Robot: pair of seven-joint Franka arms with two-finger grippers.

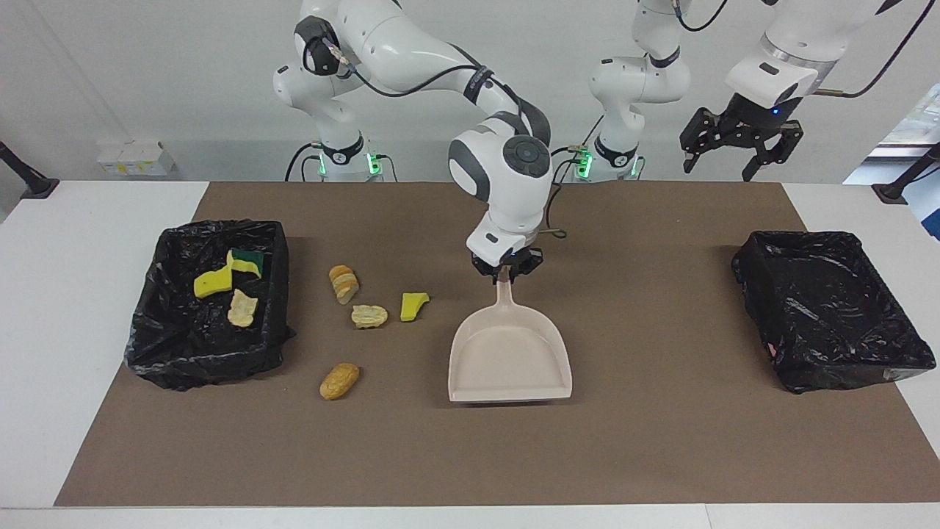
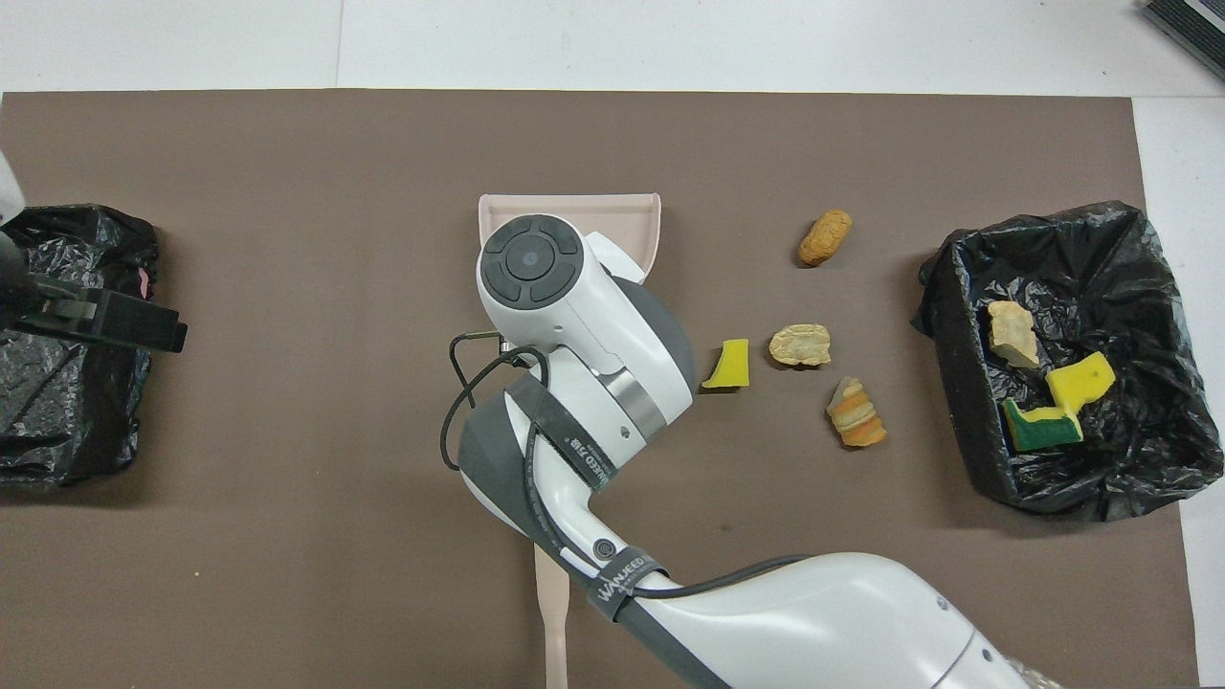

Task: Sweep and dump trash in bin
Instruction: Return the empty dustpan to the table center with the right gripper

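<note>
The dustpan handle is clamped in the right gripper at centre frame, its lip held low above the mat. The left gripper, jaws spread and empty, is parked at upper right above the table edge. Four trash bits are left at centre left, beside the bin that holds three. With the brush idle, bits could be shoved away by the pan.

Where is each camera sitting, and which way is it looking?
Facing view: high across the table, looking at both robots; both arms show, the right tool holding the dustpan.
Overhead view: high above the robots' end, looking steeply down; mostly the right arm shows.
Both share the dustpan, brown roll and filled bin.
</note>
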